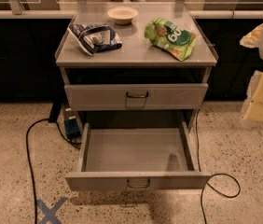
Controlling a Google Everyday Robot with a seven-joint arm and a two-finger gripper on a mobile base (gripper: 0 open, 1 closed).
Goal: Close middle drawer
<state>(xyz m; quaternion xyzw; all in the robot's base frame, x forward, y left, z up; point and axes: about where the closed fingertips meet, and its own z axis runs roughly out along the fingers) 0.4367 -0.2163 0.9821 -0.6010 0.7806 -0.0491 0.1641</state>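
The middle drawer (138,181) of the grey metal cabinet is pulled far out toward me. Its shallow grey tray (134,149) is bare, and its small dark wire handle (138,184) sits at the middle of the flat front. The top drawer front (136,96) above it is pushed in. The lowest drawer is hidden under the open one. My gripper (258,107) shows as pale cream parts at the right edge, raised to the right of the cabinet and well apart from the drawer.
On the cabinet top (136,55) lie a white bowl (122,14), a blue snack bag (94,37) and a green snack bag (171,37). Black cables run on the floor at the left (28,148) and right (224,186). A blue tape cross (50,210) marks the floor.
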